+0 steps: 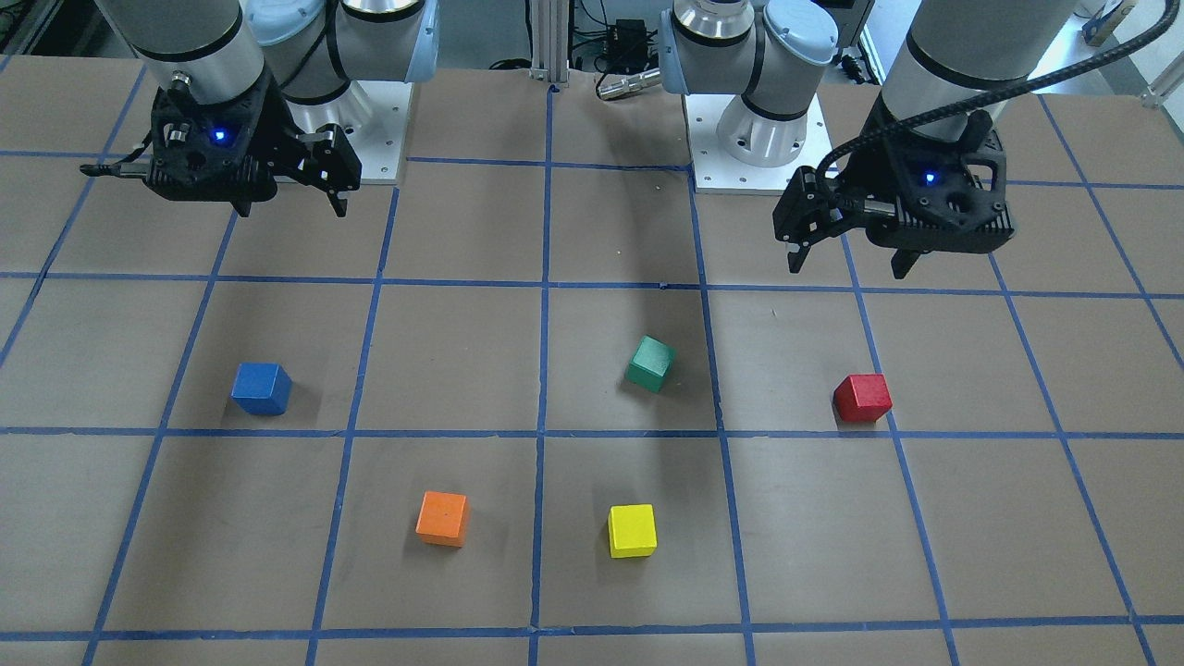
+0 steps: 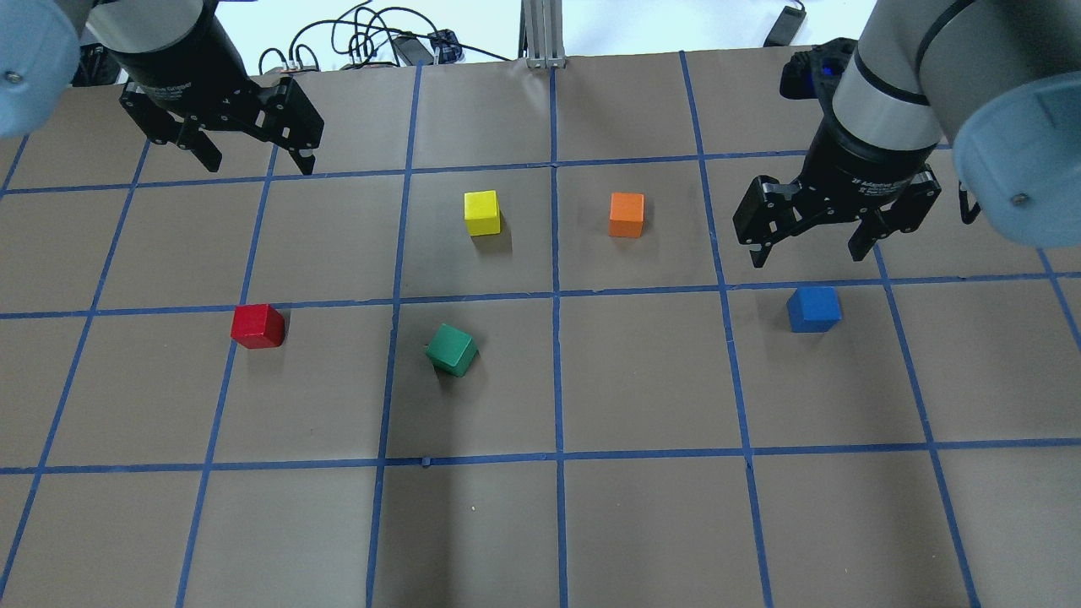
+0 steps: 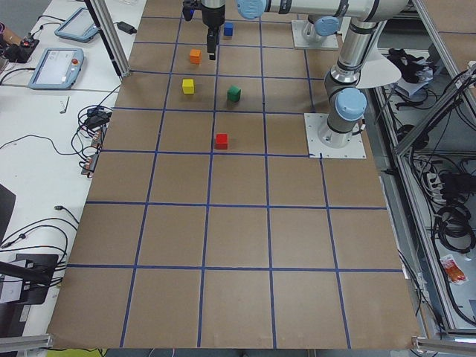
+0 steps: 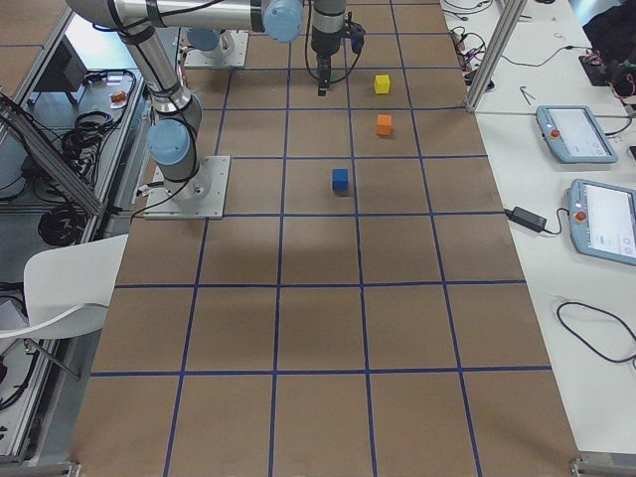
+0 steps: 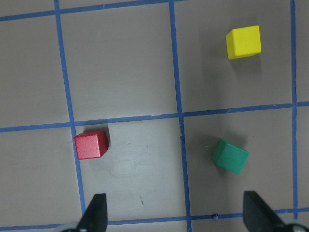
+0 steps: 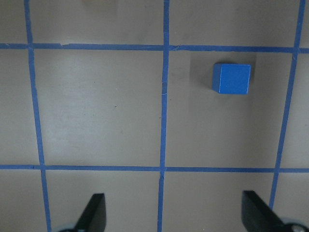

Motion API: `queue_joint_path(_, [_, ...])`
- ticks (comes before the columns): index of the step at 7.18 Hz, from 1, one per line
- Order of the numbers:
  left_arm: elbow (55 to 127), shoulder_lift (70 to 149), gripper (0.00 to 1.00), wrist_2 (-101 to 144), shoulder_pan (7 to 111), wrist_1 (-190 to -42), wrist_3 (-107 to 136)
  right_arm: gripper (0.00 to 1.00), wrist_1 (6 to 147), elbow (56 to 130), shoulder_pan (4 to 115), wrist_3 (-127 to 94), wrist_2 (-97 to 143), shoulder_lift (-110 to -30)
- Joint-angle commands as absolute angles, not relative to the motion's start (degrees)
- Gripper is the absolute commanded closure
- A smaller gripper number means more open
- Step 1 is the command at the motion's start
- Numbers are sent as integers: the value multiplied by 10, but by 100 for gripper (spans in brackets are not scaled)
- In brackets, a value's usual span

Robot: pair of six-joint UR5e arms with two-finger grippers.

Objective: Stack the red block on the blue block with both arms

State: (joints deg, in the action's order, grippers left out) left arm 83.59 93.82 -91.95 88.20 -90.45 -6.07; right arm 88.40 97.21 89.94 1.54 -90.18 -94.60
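The red block [image 2: 258,326] sits on the table on my left side, also in the left wrist view [image 5: 91,144], but on the right in the front view. My left gripper [image 2: 262,167] is open and empty, hovering above the table beyond the red block, apart from it [image 1: 847,270]. The blue block [image 2: 813,308] sits on my right side, also in the right wrist view [image 6: 231,79], but on the left in the front view. My right gripper [image 2: 806,258] is open and empty, hovering on the near side of the blue block, not touching it [image 1: 295,211].
A green block [image 2: 452,350], turned at an angle, lies between the red and blue blocks. A yellow block [image 2: 482,213] and an orange block [image 2: 627,214] sit farther out near the middle. The brown table [image 2: 642,523] carries a blue tape grid.
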Motion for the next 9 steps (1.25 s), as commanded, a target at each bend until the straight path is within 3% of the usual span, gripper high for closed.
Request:
queue_joint_path(1, [838,936,0,-919,883,-904,-61,0,885,972,899,16,-903,-946])
queue_joint_path(9, [855,924,0,-915,882,-912,-63,0,886,972,899,16,-903,-946])
